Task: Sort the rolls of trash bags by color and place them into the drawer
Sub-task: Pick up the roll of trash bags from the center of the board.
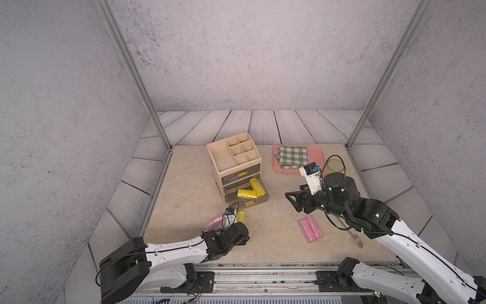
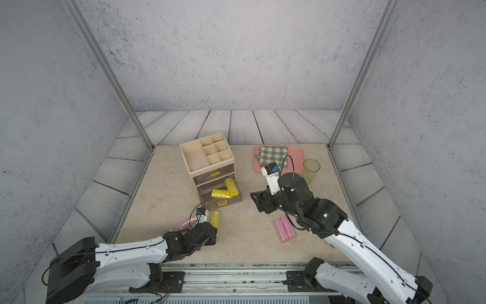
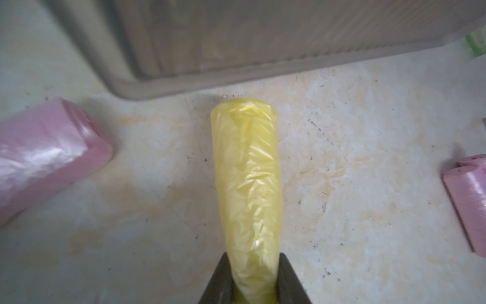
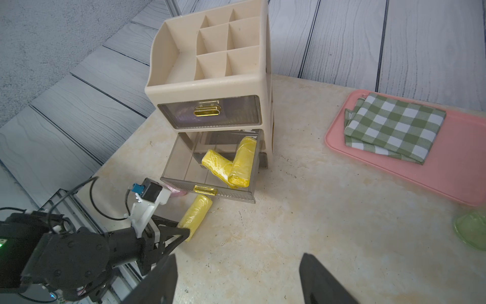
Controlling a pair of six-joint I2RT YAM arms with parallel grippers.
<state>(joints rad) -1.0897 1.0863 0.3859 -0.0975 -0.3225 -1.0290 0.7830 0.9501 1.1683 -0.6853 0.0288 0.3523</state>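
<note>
- The left arm lies low and folded back on itself at the front rail, its wrist pointing at the organizer (image 1: 214, 158).
- The left gripper (image 3: 253, 259) is clenched on the near end of a yellow roll (image 3: 247, 171). A dark finger presses each side of the crinkled plastic.
- That roll lies lengthwise on the table just in front of the organizer's open lower drawer (image 4: 226, 193). Its far end is close to the drawer front but not touching it.
- Two more yellow rolls (image 4: 219, 167) rest inside that drawer, leaning together in a V. The upper drawer (image 4: 181, 113) is shut.
- The right arm is bent with its elbow raised. Its wrist is held above the table to the right of the organizer and aimed towards it.
- The right gripper (image 4: 238, 256) is released, jaws wide apart with only bare table between them.
- A pink roll (image 1: 214, 220) lies near the held roll, on the side away from the right arm.
- A pair of pink rolls (image 1: 310, 228) lies touching side by side, well in front of the organizer and to its right, beneath the right arm.
- The table between the drawer front and the pink pair is bare.
- Right of the organizer, by the back edge, a pink tray (image 1: 315, 152) carries a green checked cloth (image 1: 293, 156), with a green cup (image 1: 335, 165) just to its right.
</note>
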